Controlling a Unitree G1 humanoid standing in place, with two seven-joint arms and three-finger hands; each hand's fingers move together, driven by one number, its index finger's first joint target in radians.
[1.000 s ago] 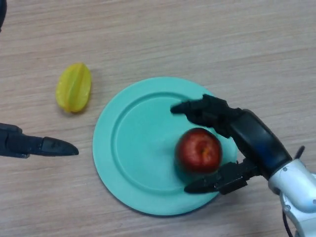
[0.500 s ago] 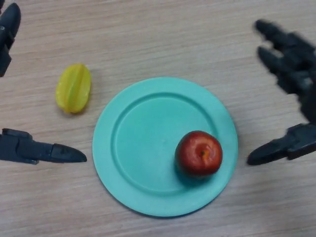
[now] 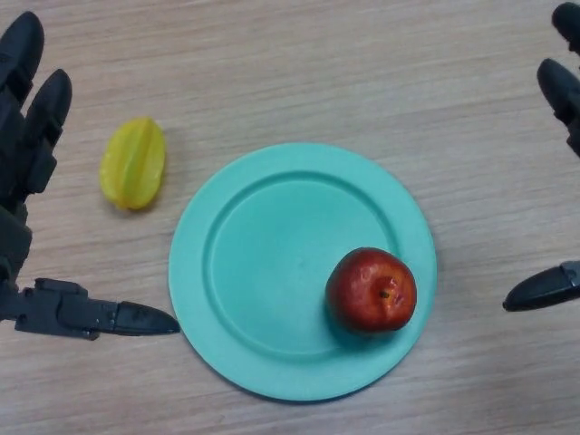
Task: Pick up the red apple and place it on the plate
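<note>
The red apple [image 3: 372, 291] sits on the right part of the round teal plate [image 3: 263, 263], stem side up, touched by neither hand. My right hand [image 3: 564, 91] is at the view's right edge, open, with straight fingers at the top right and its thumb low at the right, well clear of the plate. My left hand [image 3: 23, 154] is at the left edge, open, fingers pointing up and its thumb stretched toward the plate's left rim without touching it.
A yellow starfruit [image 3: 134, 163] lies on the wooden table [image 3: 299, 63] left of the plate, close to my left hand's fingers.
My right hand has let go of the apple and drawn back to the right edge. My left hand has come further into view. The apple has shifted slightly right on the plate.
</note>
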